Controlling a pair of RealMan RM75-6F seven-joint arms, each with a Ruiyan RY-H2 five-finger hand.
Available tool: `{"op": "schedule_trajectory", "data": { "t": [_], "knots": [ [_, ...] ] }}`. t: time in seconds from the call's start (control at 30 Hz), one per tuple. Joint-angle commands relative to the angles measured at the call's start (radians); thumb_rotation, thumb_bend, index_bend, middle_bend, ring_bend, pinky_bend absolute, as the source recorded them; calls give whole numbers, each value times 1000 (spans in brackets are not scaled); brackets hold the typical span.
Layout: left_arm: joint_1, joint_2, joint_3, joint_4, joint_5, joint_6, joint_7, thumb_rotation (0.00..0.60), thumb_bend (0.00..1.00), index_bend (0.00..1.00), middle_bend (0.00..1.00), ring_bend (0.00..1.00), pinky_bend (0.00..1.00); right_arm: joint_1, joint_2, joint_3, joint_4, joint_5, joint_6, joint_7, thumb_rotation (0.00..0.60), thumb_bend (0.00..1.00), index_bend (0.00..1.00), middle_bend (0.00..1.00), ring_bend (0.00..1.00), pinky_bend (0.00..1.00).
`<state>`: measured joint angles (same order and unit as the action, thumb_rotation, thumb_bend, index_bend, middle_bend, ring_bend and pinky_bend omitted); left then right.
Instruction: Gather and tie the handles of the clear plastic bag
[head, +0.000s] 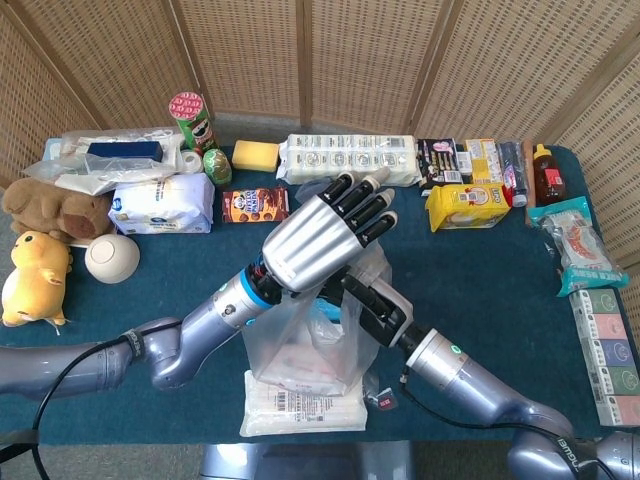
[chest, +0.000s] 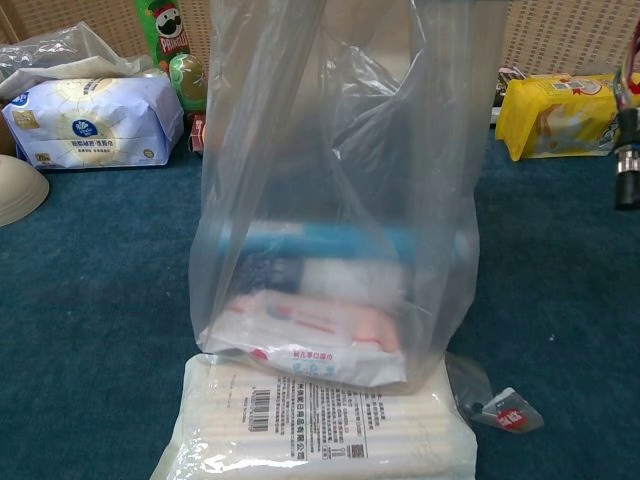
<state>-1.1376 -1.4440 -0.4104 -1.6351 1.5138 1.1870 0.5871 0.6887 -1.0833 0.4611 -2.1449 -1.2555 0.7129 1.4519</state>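
Note:
The clear plastic bag (head: 305, 345) (chest: 340, 200) stands upright on the blue cloth with its top pulled up out of the chest view. Inside it lie a pink-and-white packet (chest: 320, 335) and a blue box (chest: 330, 240). My left hand (head: 315, 240) hovers over the bag's mouth, back toward the camera and fingers stretched out; its palm and thumb are hidden. Below it my right hand (head: 368, 298) grips the gathered plastic at the bag's upper right, and it is partly covered by the left hand.
A flat white packet (head: 303, 408) lies against the bag's front, a small wrapper (chest: 495, 405) to its right. Snacks, a Pringles can (head: 193, 120), a tissue pack (head: 162, 205), a bowl (head: 112, 258) and plush toys (head: 35, 275) line the back and left. Boxes (head: 605, 350) sit at the right edge.

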Motion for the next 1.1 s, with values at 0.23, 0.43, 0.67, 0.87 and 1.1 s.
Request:
{"op": "schedule_trajectory", "data": {
  "t": [0.23,0.43,0.67,0.87,1.1],
  "knots": [
    [-3,-5,1,5,-4,9,1,600,110,351,326,166,325,-2,-10,14,4,16,4,-3,252,95,349,382,290,219],
    [-1,-4,3,5,-11,14,-5,600,109,337,324,166,324,-8,-18,11,9,26,1,-12,251,96,375,408,321,247],
    [9,3,-2,-12,-39,18,-18,600,110,323,318,164,324,-13,-26,15,15,32,-5,-16,255,98,410,439,369,288],
    [14,8,3,-17,-50,16,-13,600,110,316,314,161,324,-17,-28,24,18,37,-12,-7,253,98,443,477,423,350],
    [14,6,7,-8,-51,20,-19,600,110,309,312,161,325,-30,-26,34,21,42,-26,17,251,100,494,541,496,419]
  ]
}}
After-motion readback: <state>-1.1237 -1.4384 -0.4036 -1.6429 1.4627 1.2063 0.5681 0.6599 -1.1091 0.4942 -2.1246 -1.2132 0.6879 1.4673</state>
